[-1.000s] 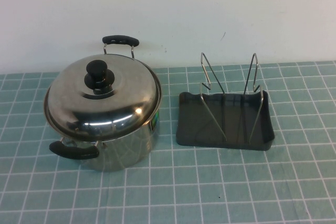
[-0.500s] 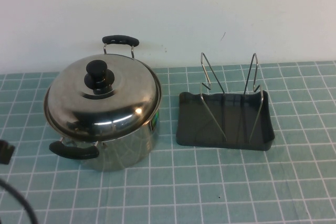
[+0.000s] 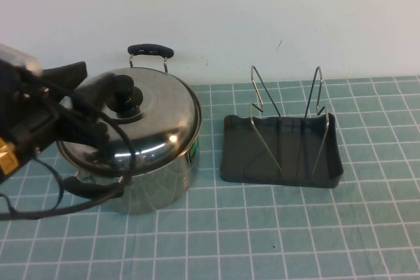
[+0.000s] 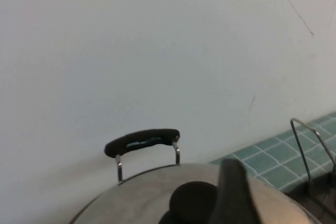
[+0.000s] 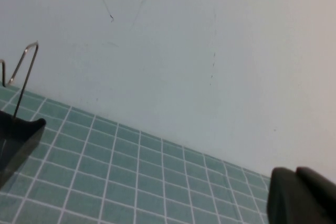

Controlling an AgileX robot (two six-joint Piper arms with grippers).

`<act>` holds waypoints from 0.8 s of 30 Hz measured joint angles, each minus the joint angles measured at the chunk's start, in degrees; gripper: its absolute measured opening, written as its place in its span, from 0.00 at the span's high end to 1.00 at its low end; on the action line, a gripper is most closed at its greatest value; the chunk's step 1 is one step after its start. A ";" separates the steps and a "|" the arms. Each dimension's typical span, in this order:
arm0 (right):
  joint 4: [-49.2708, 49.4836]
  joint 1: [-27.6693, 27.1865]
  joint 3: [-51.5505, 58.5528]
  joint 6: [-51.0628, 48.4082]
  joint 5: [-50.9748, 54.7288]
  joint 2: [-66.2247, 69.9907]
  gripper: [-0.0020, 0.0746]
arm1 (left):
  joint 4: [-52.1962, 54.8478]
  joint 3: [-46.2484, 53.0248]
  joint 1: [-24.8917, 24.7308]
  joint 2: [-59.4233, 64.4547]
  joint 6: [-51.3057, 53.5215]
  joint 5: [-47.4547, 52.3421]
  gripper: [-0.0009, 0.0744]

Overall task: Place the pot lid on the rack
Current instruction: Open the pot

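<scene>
A green gridded tabletop (image 3: 262,227) meets a white wall. The shiny steel pot lid (image 3: 141,119) with black knob sits on the pot (image 3: 157,185), beside the dark grey wire-upright rack (image 3: 282,145). The left gripper (image 3: 98,100) hovers at the knob, jaws parted. The right gripper (image 5: 302,198) is parked away, jaws closed.

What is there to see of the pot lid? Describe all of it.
The pot lid is a round, slightly domed disc of shiny steel with a black round knob at its centre. It sits level and closed on the two-handled steel pot, left of the rack. The left gripper hovers by the knob, jaws apart, not yet gripping.
</scene>
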 joint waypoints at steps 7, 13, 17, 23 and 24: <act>0.00 0.00 0.24 -0.08 -0.37 0.00 0.98 | 3.35 -4.09 -1.12 9.42 1.07 0.09 0.14; 0.00 0.00 0.24 -0.08 -0.37 0.00 0.98 | 0.97 -6.78 -1.12 14.67 2.12 0.35 0.15; 0.00 0.00 0.24 -0.08 -0.37 0.00 0.98 | -2.64 -7.80 -1.12 17.24 2.84 1.27 0.28; 0.25 0.00 0.24 -0.08 -0.37 0.00 0.98 | -3.04 -8.55 -1.12 18.88 4.90 1.51 0.55; 0.25 0.00 0.24 -0.08 -0.37 0.00 0.98 | -3.14 -8.55 -1.12 18.98 5.15 1.42 0.55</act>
